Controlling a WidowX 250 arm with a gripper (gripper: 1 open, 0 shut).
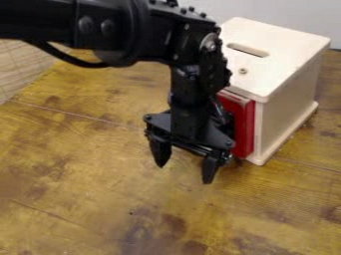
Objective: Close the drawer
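the gripper (186, 165) hangs over the worn wooden table (80, 199), fingers spread wide and holding nothing. behind it the red drawer (237, 122) sits in the cream cabinet (273, 80), seemingly almost flush, though partly hidden.

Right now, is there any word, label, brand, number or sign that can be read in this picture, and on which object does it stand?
None: no readable text on the cream cabinet, the red drawer, the black arm, its claw or the wooden table.
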